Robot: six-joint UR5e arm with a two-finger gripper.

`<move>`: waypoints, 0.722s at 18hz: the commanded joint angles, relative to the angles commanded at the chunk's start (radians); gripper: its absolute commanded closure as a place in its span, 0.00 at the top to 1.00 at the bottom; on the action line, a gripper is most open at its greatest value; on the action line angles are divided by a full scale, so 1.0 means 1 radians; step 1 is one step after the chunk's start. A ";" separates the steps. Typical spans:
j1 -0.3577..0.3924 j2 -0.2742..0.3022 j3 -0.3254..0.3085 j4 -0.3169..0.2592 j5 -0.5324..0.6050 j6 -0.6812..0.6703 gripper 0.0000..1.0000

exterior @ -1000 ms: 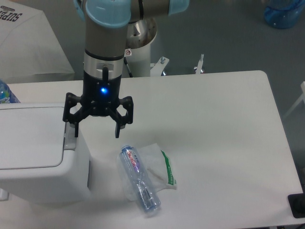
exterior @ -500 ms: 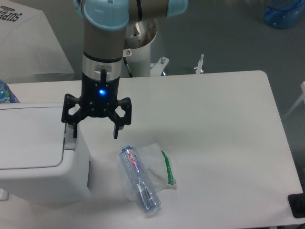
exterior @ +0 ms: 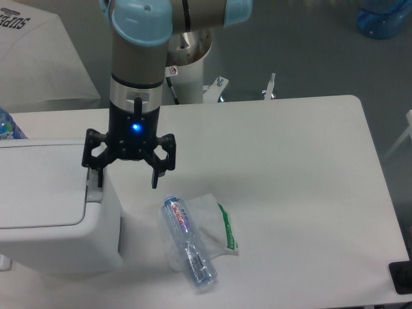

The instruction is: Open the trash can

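The trash can (exterior: 51, 212) runs off the left edge, its latch half-hidden.

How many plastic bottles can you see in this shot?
3. One clear plastic bottle lies on a wrapper on the table to the right of the trash can. A second bottle peeks in at the left edge. A large blue water jug sits top right.

Layout around the trash can

The trash can (exterior: 55, 206) stands on the table (exterior: 290, 167) at its left edge, lid down. The gripper (exterior: 127, 179) hangs just right of the trash can's right rim, one finger at the latch side, fingers spread apart. The bottle (exterior: 188, 239) lies on the table right of the trash can and nearer the front, resting on a packet (exterior: 219, 225).
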 joint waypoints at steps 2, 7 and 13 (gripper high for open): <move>0.000 0.000 -0.003 0.000 0.000 0.000 1.00; -0.002 0.002 -0.008 0.000 0.000 0.002 1.00; 0.000 0.002 0.018 0.000 0.000 0.006 1.00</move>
